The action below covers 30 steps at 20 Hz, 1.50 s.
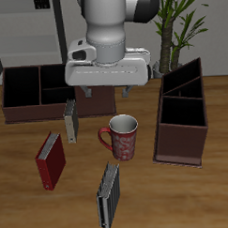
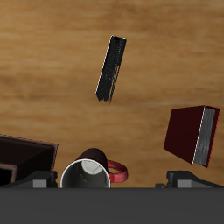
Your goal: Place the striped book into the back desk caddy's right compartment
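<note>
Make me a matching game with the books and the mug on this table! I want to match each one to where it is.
Things:
1. striped book
2. red book
3. pale grey-olive book
4. mug

Places:
A. just in front of the back desk caddy
B. nearest the table's front edge
C. near the table's middle, beside the taller caddy
D. to the left of the other two books

Pairs: 1-B, 2-D, 3-A, 4-C

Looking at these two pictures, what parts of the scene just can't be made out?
- Exterior view: the arm's body hides the right part of the back desk caddy, so the right compartment cannot be picked out.
- Wrist view: the mug is cut off by the gripper's body.
- Both views: no title can be made out on the striped book.
</note>
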Tool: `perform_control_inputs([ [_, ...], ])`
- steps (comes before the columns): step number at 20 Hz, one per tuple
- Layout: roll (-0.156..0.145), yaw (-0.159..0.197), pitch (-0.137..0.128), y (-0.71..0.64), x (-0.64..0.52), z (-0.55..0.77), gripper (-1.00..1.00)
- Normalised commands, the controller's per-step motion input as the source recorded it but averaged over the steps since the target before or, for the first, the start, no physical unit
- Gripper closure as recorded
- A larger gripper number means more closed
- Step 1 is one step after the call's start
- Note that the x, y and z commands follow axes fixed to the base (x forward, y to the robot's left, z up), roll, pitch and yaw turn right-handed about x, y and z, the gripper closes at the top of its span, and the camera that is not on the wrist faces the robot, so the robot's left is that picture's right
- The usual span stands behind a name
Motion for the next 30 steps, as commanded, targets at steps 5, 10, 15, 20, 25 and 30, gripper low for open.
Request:
perform_control_inputs([
  [5, 0.025, 0.011, -0.014, 0.09, 0.35, 0.02, -1.0],
  [10, -0.019, 0.001, -0.01, -0.05, 0.41, -0.02, -1.0],
  [15, -0.025, -0.01, -0.036, -0.09, 0.34, -0.05, -1.0],
  [20, -0.013, 0.002, -0.049, -0.17, 0.35, -0.13, -1.0],
  [25, -0.025, -0.049, -0.027, -0.14, 0.23, -0.23, -1.0],
  [30, -0.025, -0.028, -0.036, -0.02, 0.16, -0.26, -1.0],
])
